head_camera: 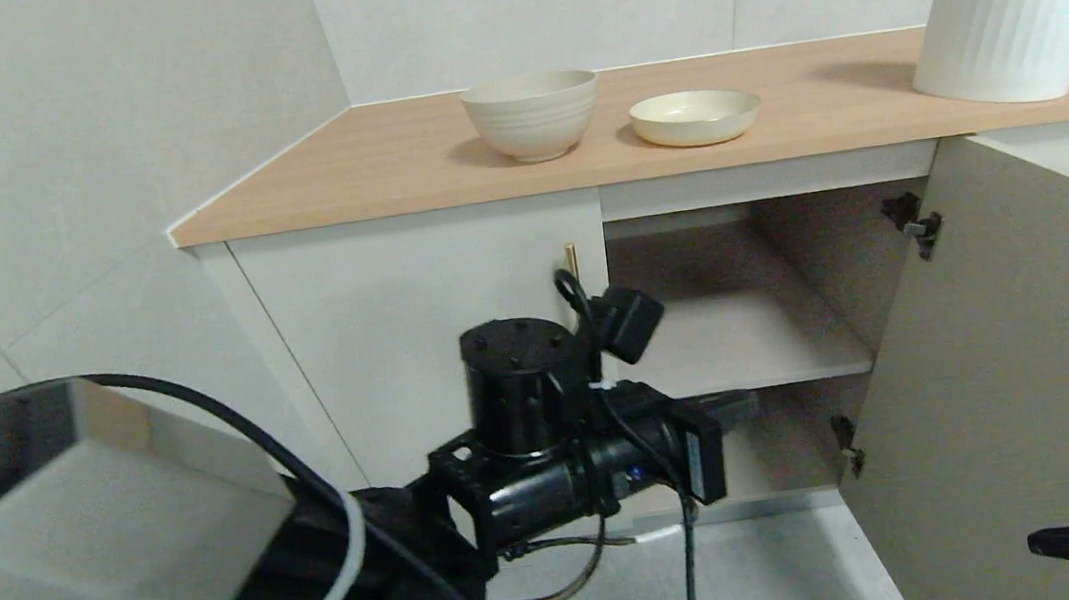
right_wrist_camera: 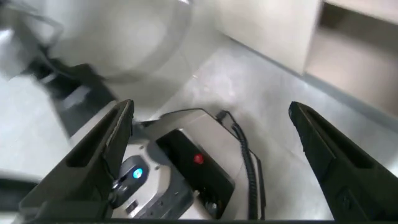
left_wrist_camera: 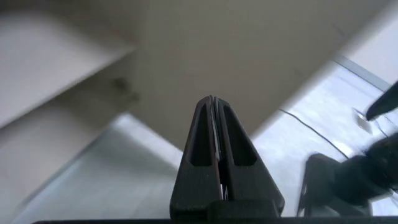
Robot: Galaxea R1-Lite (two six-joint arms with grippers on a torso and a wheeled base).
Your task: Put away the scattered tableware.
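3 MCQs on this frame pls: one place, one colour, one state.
1. Where is the deep bowl?
A. on the cabinet shelf
B. on the countertop
C. on the floor

2. What colour is the shallow dish?
A. red
B. black
C. cream

3. What state is the left gripper in?
A. shut, empty
B. wide open
C. shut on the bowl

Answers:
1 B: it stands on the wood top beside the dish.
2 C: pale cream, like the bowl.
3 A: its fingers meet with nothing between them.
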